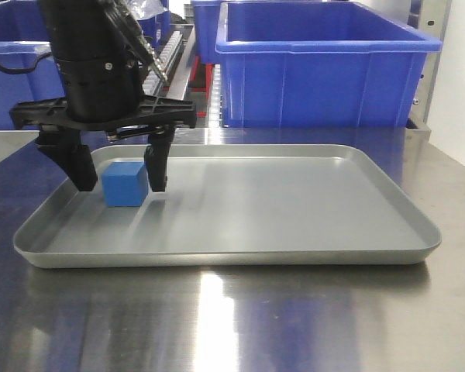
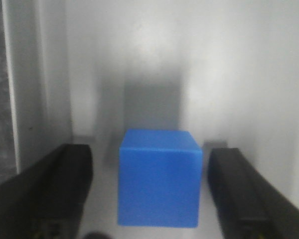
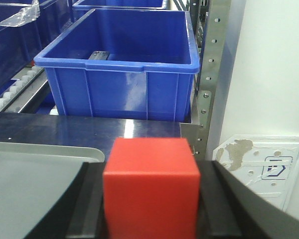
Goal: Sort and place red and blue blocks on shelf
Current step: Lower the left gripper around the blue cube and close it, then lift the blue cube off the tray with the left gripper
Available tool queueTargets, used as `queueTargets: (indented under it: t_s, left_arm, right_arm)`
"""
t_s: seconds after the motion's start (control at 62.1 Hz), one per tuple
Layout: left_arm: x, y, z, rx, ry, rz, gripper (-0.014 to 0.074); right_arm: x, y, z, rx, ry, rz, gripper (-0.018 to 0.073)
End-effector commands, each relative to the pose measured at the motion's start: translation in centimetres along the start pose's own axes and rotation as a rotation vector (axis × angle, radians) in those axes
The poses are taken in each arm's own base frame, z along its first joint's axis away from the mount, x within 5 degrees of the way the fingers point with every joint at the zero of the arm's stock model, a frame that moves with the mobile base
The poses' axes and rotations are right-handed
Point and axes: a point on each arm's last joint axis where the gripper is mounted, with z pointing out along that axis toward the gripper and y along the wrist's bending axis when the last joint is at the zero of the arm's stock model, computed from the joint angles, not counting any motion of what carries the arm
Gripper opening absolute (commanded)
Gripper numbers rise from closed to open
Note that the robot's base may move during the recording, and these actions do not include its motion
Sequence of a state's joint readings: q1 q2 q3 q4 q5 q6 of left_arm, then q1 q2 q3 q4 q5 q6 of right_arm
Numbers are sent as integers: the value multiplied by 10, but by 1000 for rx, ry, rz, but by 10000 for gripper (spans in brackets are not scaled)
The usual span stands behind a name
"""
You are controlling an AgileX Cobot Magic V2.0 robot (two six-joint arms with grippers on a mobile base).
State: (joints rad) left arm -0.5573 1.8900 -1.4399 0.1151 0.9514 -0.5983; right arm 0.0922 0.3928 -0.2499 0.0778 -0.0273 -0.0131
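A blue block (image 1: 125,184) rests at the left end of a shallow grey tray (image 1: 294,232). My left gripper (image 1: 120,182) straddles it, open, with a gap on each side of the blue block (image 2: 158,179) in the left wrist view. In the right wrist view, a red block (image 3: 150,186) fills the space between my right gripper's (image 3: 150,199) black fingers (image 3: 217,209), which are shut on it to the right of the tray's far right corner (image 3: 40,159). The shelf's steel upright (image 3: 209,84) and roller tracks (image 3: 15,89) stand behind the table. The right gripper is out of the front view.
Large blue bins (image 1: 318,66) sit on the shelf behind the steel table (image 1: 232,318), one straight ahead of the right gripper (image 3: 124,64). A white wall panel (image 3: 269,169) lies to the right of the shelf upright.
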Motion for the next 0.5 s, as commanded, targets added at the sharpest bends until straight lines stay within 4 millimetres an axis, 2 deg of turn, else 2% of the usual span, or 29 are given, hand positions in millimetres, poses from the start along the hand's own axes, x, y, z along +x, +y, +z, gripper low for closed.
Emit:
queueTargets:
  t_s: [0.0, 0.209, 0.338, 0.483]
  left_arm:
    - [-6, -3, -27, 39, -80, 11, 402]
    - [-6, -3, -27, 39, -78, 10, 116]
    - [-6, -2, -37, 50, -100, 8, 123]
    - [-3, 3, -66, 89, -162, 1, 123]
  right_arm:
    - [-18, 0, -1, 7, -122, -7, 53]
    - [-18, 0, -1, 7, -122, -7, 53]
    - [-18, 0, -1, 7, -122, -7, 53]
    - [-18, 0, -1, 7, -122, -7, 53]
